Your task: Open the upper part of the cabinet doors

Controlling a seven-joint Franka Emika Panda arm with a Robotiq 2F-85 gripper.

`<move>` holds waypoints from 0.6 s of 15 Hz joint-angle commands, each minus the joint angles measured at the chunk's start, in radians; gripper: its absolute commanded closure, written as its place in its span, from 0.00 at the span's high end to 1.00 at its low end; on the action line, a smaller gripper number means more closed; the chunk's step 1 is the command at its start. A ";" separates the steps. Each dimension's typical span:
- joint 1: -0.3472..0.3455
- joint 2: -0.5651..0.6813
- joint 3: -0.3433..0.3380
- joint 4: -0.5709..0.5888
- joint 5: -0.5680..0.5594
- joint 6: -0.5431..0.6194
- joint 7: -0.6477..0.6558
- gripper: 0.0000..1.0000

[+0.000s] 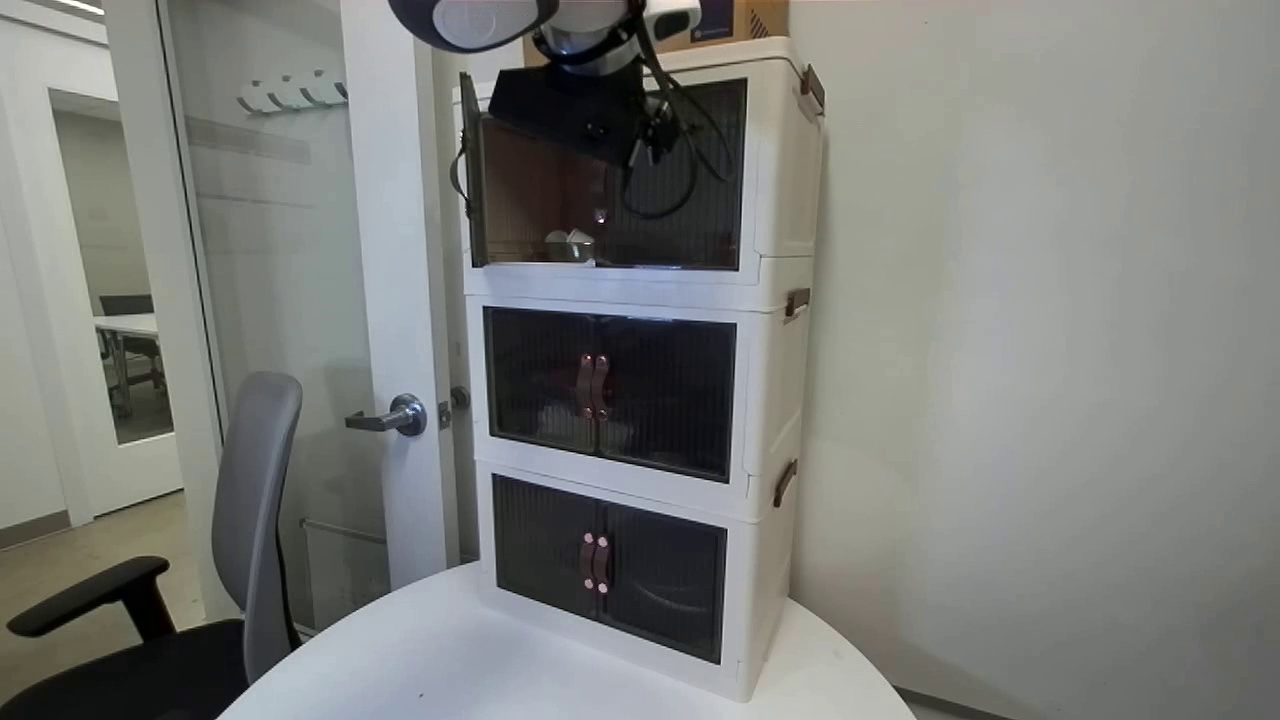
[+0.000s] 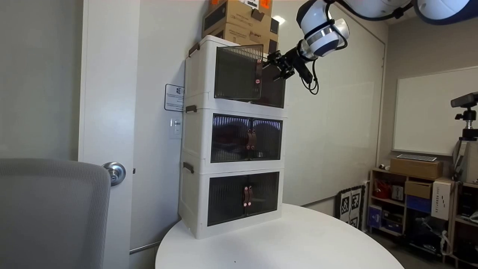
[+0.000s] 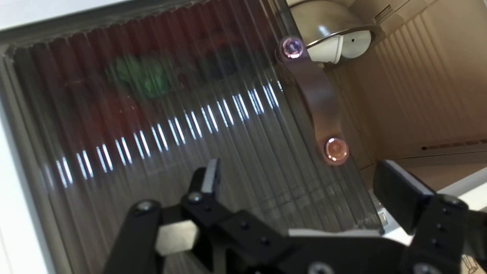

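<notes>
The gripper (image 3: 300, 167) is poised before the topmost tier of the white-framed cabinet (image 1: 775, 400), its two fingers (image 3: 403, 194) spread wide with nothing between the pads. In the wrist view the closed upper door (image 3: 171, 133), a ribbed smoked panel, fills the space ahead of it, and that door's curved strap handle (image 3: 319, 95), with a coppery rivet at each end, lies beyond the gap, nearer the right-hand fingertip as seen there and apart from both. The left-hand fingertip overlaps the panel; the right-hand one overlaps the tier's opening, and whether either touches anything cannot be told. Past the handle's edge, inside the tier, sits a shiny bowl (image 3: 327, 21) with white pieces in it; blurred green and red shapes show through the panel. In an exterior view the open upper door (image 2: 237, 73) stands swung outward, its own handle strip (image 2: 258, 71) just beside the fingertips in that picture, contact unclear. Both exterior views show the middle door pair (image 1: 610, 390) and the bottom door pair (image 1: 610, 570) closed, and the cabinet standing on a round white table (image 2: 298, 239).
</notes>
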 commanded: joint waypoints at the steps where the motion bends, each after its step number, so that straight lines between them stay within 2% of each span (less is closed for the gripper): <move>1: -0.020 -0.066 -0.014 0.027 0.094 -0.027 -0.050 1.00; 9: -0.026 -0.111 -0.016 0.041 0.245 -0.163 -0.066 1.00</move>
